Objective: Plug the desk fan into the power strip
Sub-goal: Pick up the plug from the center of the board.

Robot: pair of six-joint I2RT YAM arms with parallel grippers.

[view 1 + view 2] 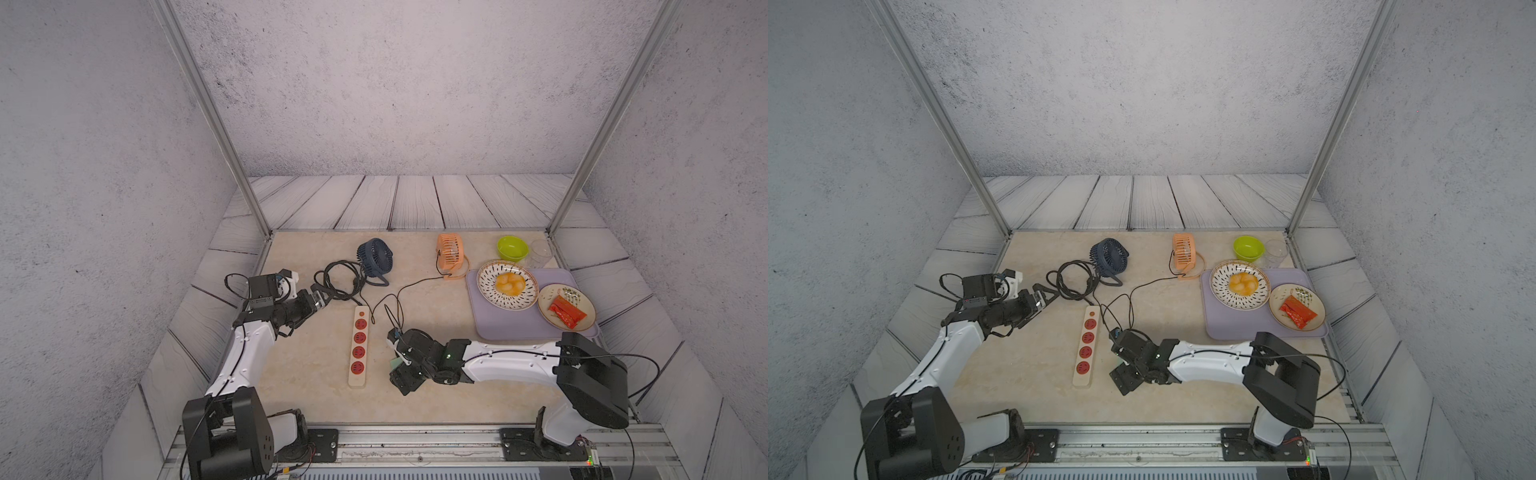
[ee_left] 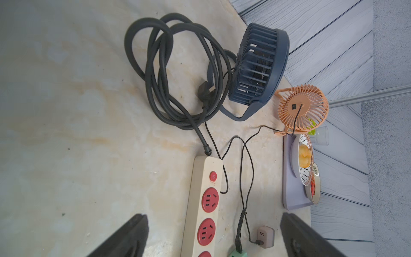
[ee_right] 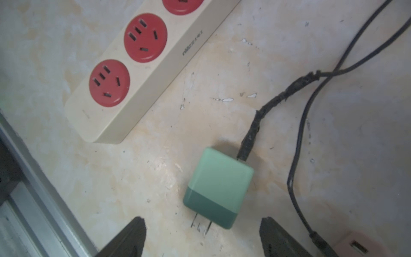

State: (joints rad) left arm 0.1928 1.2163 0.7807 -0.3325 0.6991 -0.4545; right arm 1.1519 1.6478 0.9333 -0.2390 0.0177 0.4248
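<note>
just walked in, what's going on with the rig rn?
Plug-in not done yet: the four sockets on the power strip are empty. The right gripper hovers, jaws open, over a green adapter lying on the table beside the strip; nothing is gripped. The left gripper is open and empty near the strip's cord end. The navy fan and orange fan stand at the back.

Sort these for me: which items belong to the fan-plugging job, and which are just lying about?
Job: power strip, green plug adapter, orange fan, navy fan, pinkish USB adapter.
Lying about: purple tray, plate of yellow food, plate of red packets, lime bowl, clear cup.
</note>
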